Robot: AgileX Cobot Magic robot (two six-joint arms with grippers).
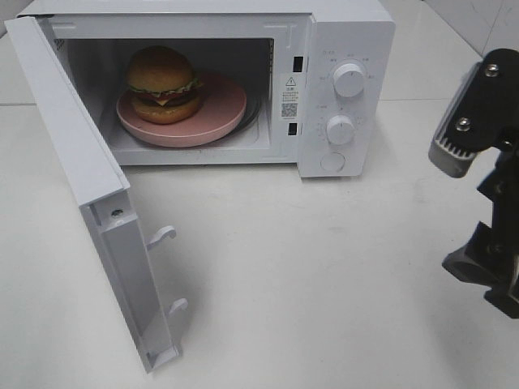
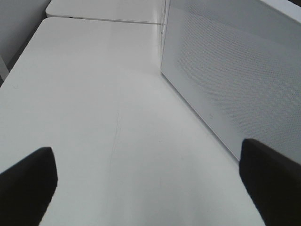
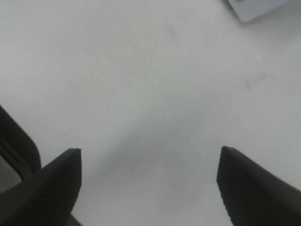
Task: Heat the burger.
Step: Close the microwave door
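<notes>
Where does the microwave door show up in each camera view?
Exterior high: the microwave door is swung open on the left of the picture.
Left wrist: its dotted outer face shows close by, rising from the table.
Right wrist: not in it.
Shared landmark: the white table, in all three views.

place: lab test bench | cues: plain white table (image 1: 324, 275), lone white microwave (image 1: 349, 32), robot arm (image 1: 496, 243)

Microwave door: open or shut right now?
Open. The microwave door stands swung wide, latch hooks exposed, and the burger on its pink plate shows inside.
</notes>
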